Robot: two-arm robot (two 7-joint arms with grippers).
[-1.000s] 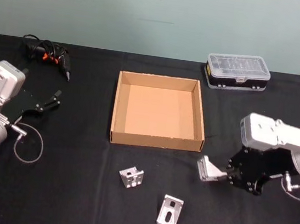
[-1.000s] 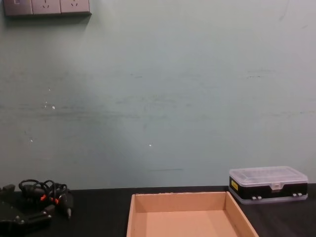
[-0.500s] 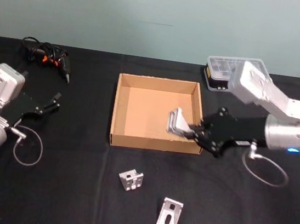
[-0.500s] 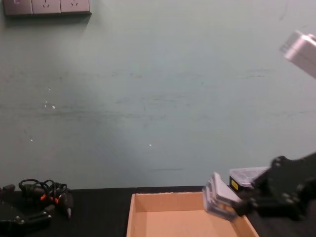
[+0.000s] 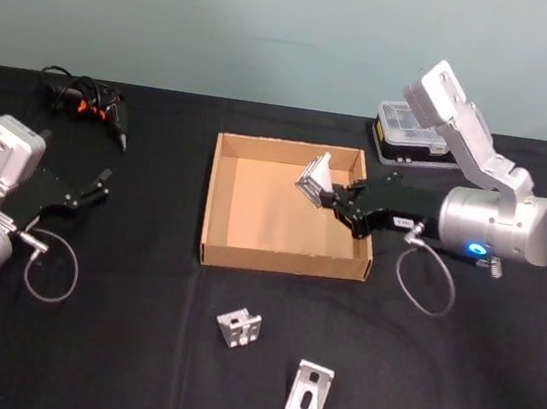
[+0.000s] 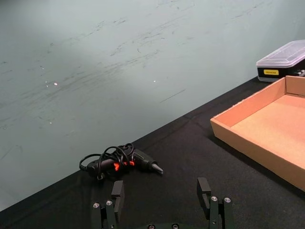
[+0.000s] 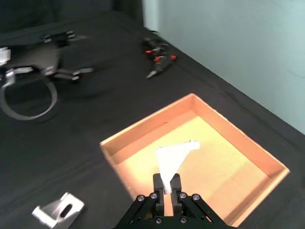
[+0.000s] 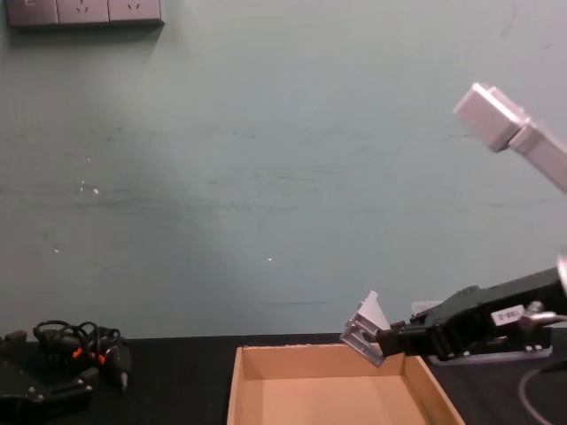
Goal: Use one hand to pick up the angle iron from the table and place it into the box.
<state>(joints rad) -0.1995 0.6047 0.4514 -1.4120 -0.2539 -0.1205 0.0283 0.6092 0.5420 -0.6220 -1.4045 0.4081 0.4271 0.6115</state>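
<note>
Black right gripper [image 5: 335, 199] has swung up over the back of the tan cardboard box [image 5: 216, 197], clamped on the silver metal angle iron [image 5: 313, 177]; left gripper [image 5: 100, 185] parked, fingers apart

Pale green wall [image 8: 266, 133], black table [image 5: 134, 348].
Wall painted and plain, scuffed with faint scratches and small white flecks; it rises behind the right claw [image 8: 383, 339], past the table's far edge. Row of grey sockets [image 8: 84, 12] high on the wall, well above the claw and far to its left. Table matte, spreading under and around the claw. Light soft, even.
</note>
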